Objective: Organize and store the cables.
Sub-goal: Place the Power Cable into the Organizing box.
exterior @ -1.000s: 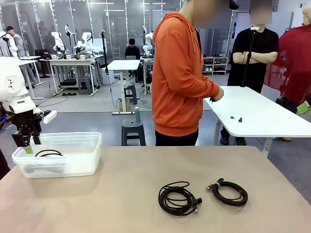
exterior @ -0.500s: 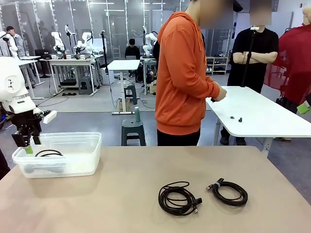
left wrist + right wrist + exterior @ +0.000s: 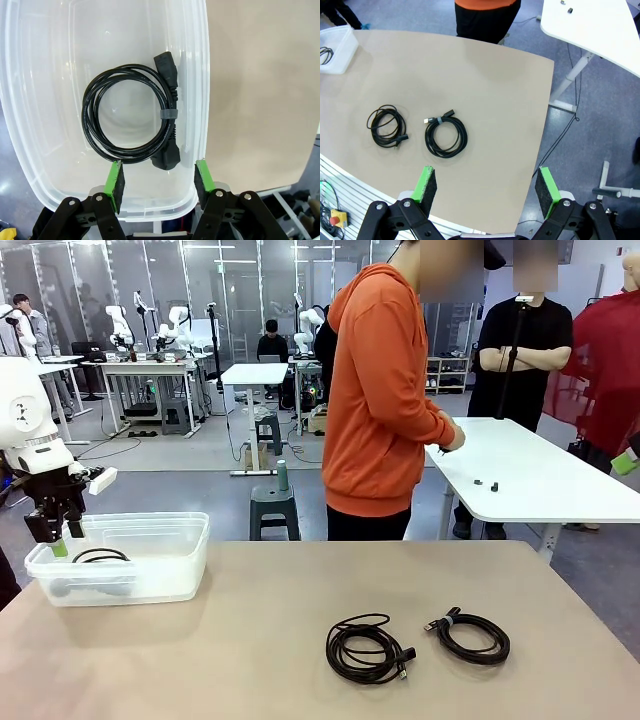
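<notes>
Person shifted right; black coiled cables, 1 in bin, 2 on table; L hand, R hand open.

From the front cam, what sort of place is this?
Probably a robotics lab: rows of white worktables, glass partition walls behind, and the white left arm working at this table.

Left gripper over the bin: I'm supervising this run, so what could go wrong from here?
1. One pad of the open left gripper hangs over the rim of the clear bin; moving down could knock or tip it.
2. The left coiled cable on the table looks loosely wound; a pinch may catch few loops and let it unravel.
</notes>
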Action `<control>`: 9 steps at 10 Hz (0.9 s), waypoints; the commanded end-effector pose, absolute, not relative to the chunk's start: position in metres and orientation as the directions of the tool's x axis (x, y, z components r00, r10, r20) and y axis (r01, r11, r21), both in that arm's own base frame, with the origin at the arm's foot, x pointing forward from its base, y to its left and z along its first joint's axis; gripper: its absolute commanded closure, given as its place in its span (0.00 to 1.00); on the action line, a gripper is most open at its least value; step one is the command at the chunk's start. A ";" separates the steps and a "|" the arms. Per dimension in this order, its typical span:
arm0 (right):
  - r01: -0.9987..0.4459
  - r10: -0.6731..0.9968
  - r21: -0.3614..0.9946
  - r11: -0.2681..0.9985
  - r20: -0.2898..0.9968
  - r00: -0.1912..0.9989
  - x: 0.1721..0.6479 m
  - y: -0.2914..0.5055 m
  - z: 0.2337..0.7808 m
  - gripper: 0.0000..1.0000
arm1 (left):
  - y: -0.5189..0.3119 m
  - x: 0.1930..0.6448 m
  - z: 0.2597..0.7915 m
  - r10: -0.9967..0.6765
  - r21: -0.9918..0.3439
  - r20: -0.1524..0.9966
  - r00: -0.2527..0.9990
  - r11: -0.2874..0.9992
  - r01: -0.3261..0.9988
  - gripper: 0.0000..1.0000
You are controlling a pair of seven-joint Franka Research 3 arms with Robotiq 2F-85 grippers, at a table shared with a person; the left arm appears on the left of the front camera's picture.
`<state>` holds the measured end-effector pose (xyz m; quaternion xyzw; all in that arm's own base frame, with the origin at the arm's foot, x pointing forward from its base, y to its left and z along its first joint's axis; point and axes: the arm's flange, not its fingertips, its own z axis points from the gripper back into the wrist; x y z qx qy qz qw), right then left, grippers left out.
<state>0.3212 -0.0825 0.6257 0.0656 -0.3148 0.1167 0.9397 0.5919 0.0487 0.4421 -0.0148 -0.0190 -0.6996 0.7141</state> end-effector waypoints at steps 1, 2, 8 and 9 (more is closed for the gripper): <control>-0.264 0.179 0.050 0.963 0.611 0.771 0.321 -0.082 0.626 0.00 | 0.049 0.592 0.442 -0.999 0.006 0.048 0.020 0.021 1.000 0.29; -0.264 0.179 0.050 0.963 0.611 0.771 0.321 -0.082 0.626 0.00 | 0.047 0.584 0.473 -0.995 0.004 0.094 0.040 0.041 0.999 0.29; -0.264 0.179 0.050 0.963 0.611 0.771 0.321 -0.082 0.626 0.00 | 0.018 0.488 0.546 -0.960 0.016 0.196 0.200 0.207 0.978 0.29; -0.264 0.179 0.050 0.963 0.611 0.771 0.321 -0.082 0.626 0.00 | 0.023 0.466 0.548 -0.946 0.010 0.218 0.241 0.249 0.968 0.29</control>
